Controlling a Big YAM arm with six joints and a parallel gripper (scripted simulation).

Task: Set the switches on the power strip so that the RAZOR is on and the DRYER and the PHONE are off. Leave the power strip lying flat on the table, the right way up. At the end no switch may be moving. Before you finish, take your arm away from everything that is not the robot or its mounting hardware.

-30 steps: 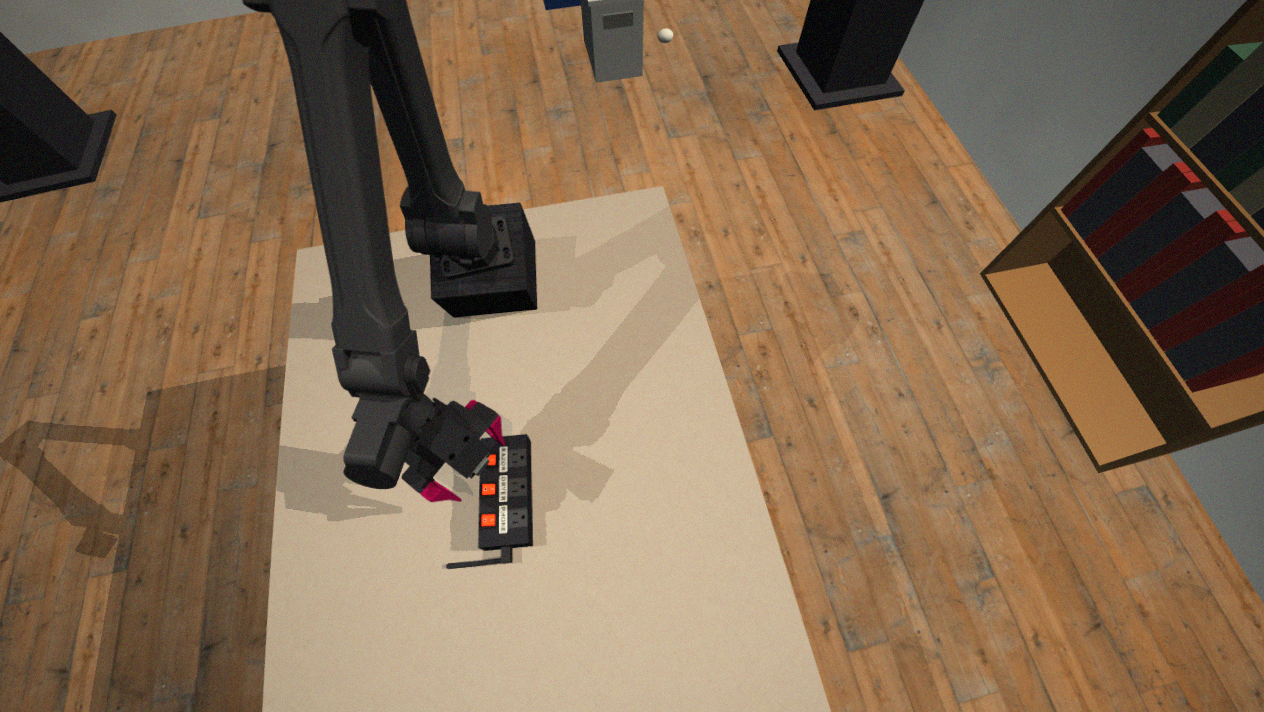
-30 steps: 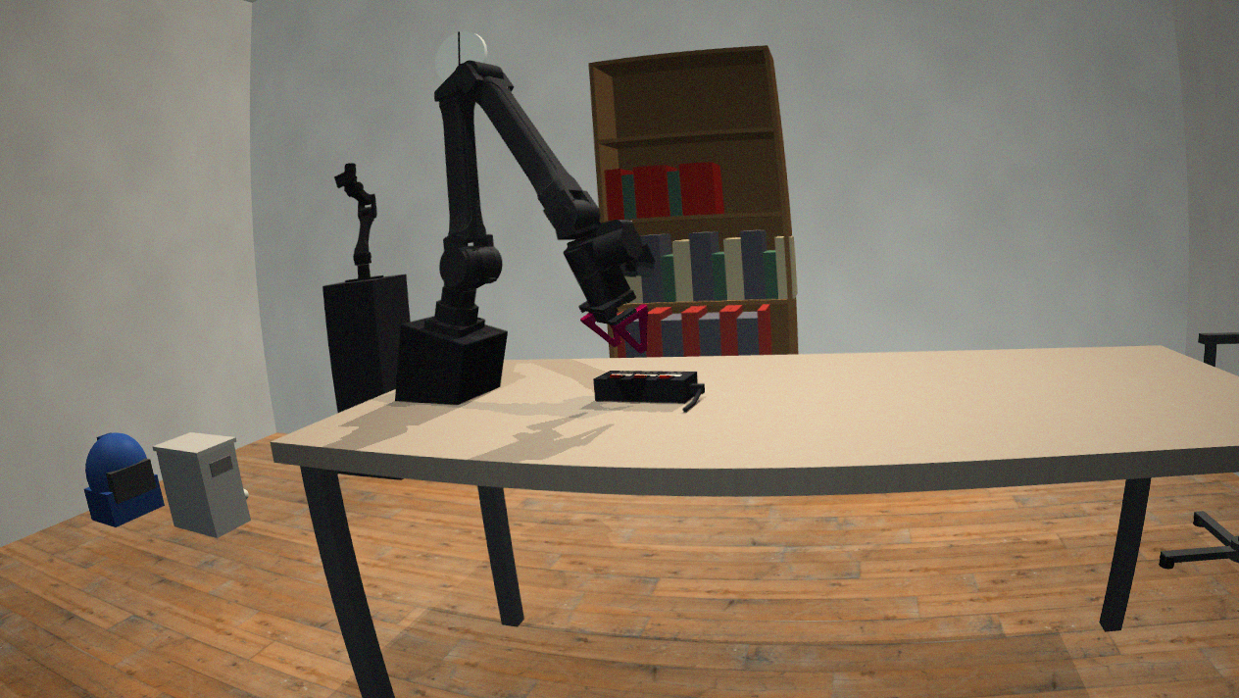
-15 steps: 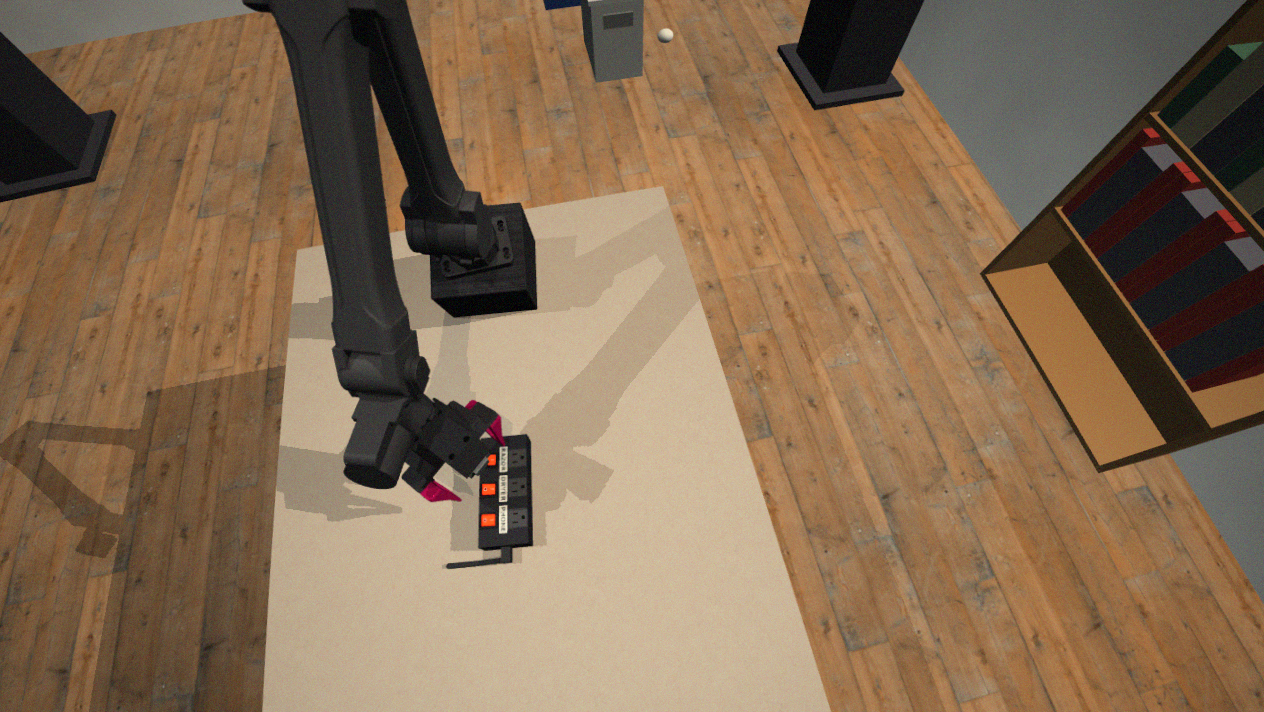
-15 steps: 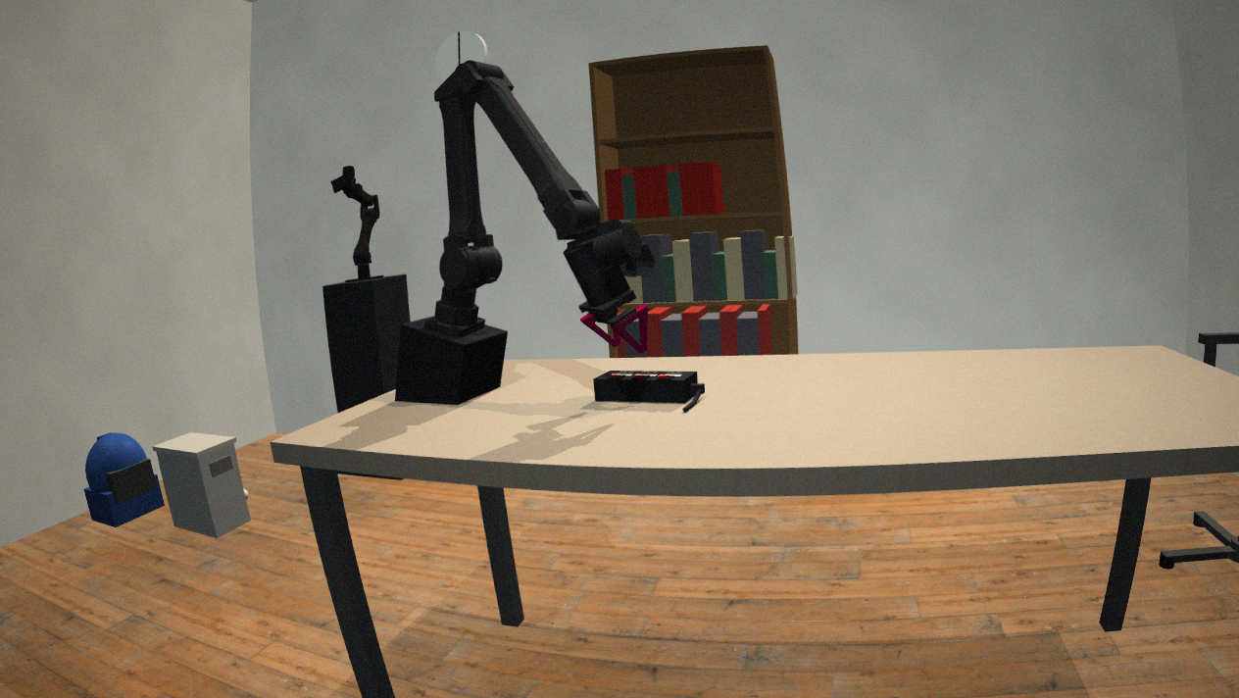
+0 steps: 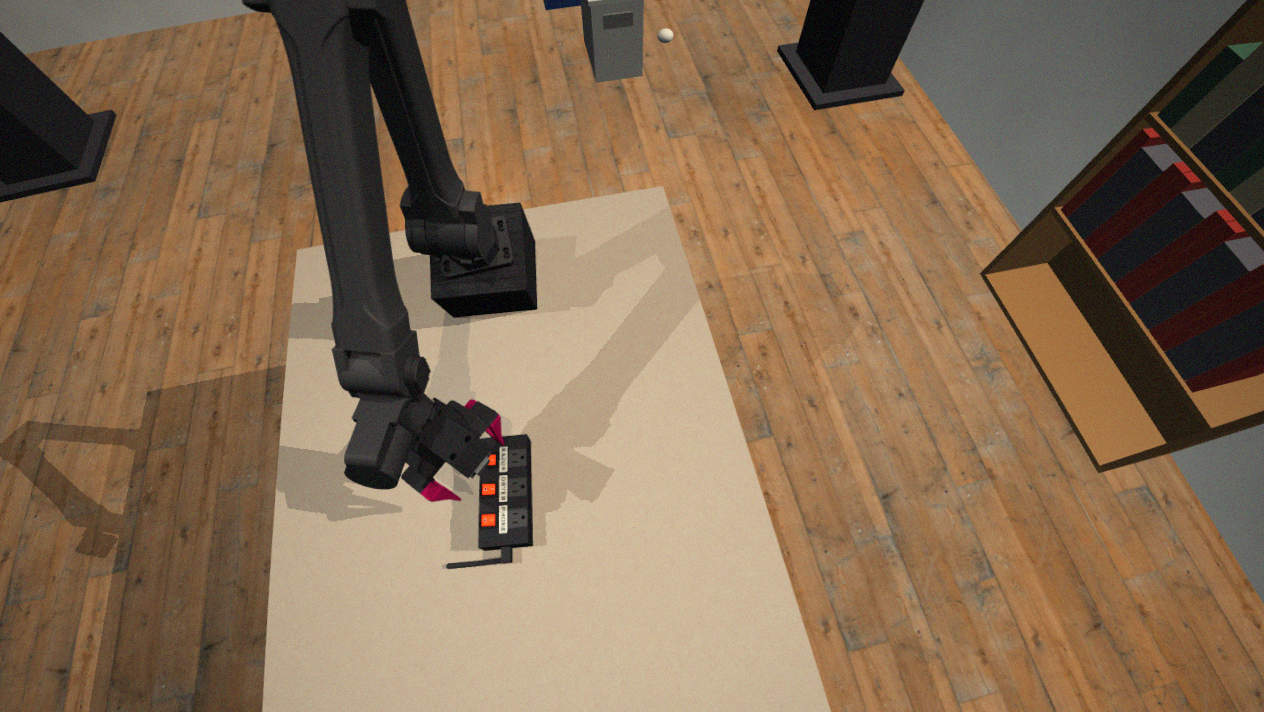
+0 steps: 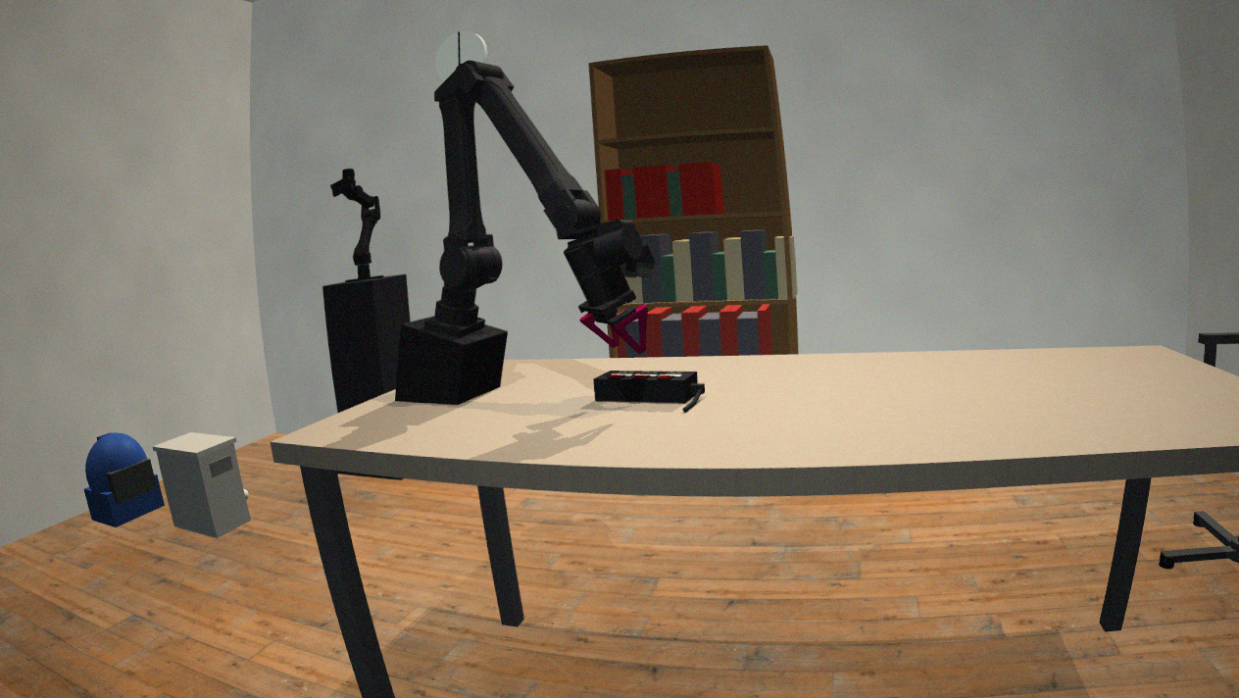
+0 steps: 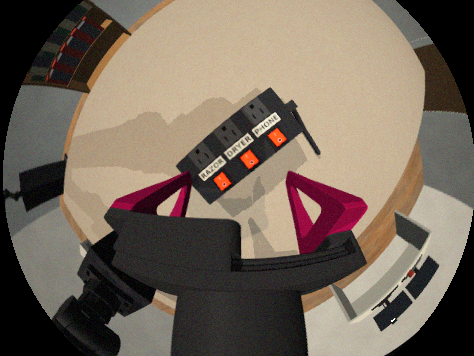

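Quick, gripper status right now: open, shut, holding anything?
Gripper: open wide, holding nothing, hanging above the RAZOR end of the power strip without touching it.

Beige rectangular table (image 5: 619, 566), dark legs. Black power strip (image 5: 505, 495) lies flat, switches up, near the middle, closer to one short end, short cord stub (image 5: 477, 560) beside. Black arm base block (image 5: 513, 291) near a short end.
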